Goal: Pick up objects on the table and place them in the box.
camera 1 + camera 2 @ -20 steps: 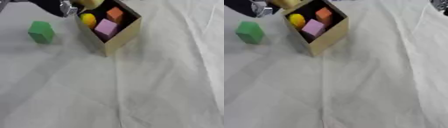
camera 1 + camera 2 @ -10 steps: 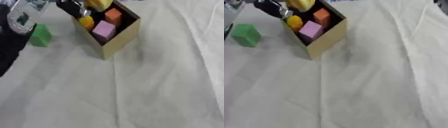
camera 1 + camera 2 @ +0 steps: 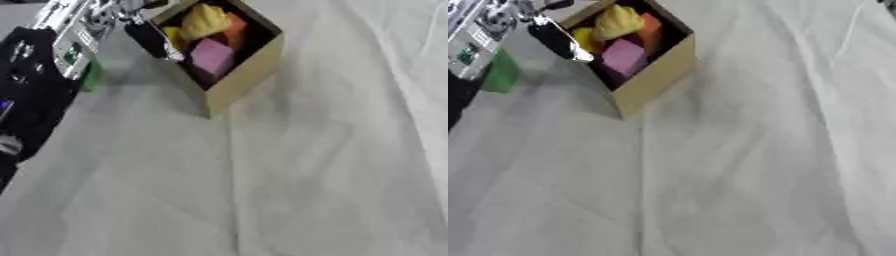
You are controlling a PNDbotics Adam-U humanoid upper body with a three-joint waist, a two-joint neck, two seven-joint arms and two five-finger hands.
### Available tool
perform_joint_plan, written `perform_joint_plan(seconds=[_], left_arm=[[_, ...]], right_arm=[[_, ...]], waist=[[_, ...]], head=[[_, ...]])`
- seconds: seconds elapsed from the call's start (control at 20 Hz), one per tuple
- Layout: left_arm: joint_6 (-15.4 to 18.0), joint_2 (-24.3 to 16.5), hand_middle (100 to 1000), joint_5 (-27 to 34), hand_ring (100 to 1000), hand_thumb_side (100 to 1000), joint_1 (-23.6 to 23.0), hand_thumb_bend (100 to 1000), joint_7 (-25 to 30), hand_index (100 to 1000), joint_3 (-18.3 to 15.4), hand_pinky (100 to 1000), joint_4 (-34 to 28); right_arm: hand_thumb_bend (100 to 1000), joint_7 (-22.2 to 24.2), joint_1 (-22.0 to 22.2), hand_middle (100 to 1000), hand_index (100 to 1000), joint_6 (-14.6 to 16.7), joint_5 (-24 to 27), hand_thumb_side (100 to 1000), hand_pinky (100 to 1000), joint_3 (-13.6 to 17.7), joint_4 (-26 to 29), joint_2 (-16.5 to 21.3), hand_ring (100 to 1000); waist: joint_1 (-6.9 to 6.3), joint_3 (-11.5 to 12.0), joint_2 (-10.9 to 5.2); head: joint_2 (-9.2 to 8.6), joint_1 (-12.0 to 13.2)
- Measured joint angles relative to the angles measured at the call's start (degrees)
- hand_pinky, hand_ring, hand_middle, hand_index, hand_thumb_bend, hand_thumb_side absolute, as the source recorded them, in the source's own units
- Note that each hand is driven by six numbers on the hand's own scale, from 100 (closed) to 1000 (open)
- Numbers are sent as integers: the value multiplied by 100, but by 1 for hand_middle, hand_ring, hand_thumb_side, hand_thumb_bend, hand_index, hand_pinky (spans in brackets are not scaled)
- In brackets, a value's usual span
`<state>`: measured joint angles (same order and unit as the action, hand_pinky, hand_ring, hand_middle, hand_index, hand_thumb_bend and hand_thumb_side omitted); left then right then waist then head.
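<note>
Touching box [image 3: 654, 75] rim: left robot hand [image 3: 557, 37]

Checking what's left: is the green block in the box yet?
No, the green block sits on the cloth left of the box, partly behind the left arm.

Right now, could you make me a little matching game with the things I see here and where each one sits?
Things:
1. pink block
2. green block
3. box
4. left hand

Places:
A. on the cloth, left of the box
B. at the box's left rim
C. inside the box
D. standing on the white cloth, open top

Pairs: 1-C, 2-A, 3-D, 4-B
</note>
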<state>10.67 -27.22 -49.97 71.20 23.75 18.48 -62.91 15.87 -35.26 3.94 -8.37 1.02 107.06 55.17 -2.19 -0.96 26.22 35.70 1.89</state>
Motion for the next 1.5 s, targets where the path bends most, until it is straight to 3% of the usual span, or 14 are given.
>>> perform_joint_plan(seconds=[0.45, 0.9, 1.2, 1.5], left_arm=[[-390, -211, 759, 141, 820, 445, -72, 671, -391, 881, -219, 857, -273], [-809, -1437, 791, 1310, 844, 402, -721, 666, -153, 882, -589, 869, -785], [-632, -1955, 794, 1874, 852, 351, -1327, 685, 370, 884, -655, 873, -968], [-326, -2200, 801, 2148, 859, 253, -1595, 705, 780, 879, -599, 880, -1134]], right_arm=[[100, -8, 129, 685, 884, 6, 1, 645, 896, 3, -10, -2, 821], [100, -97, 333, 684, 884, 5, 1, 645, 895, 78, -39, 7, 820], [100, -133, 381, 685, 884, 2, 1, 641, 895, 109, -41, 7, 820], [100, -147, 404, 685, 883, 4, 1, 639, 895, 111, -42, 7, 820]], waist=[[28, 156, -121], [82, 361, -188], [166, 378, -190], [225, 359, -211]], head=[[100, -60], [208, -245], [199, -258], [150, -249]])
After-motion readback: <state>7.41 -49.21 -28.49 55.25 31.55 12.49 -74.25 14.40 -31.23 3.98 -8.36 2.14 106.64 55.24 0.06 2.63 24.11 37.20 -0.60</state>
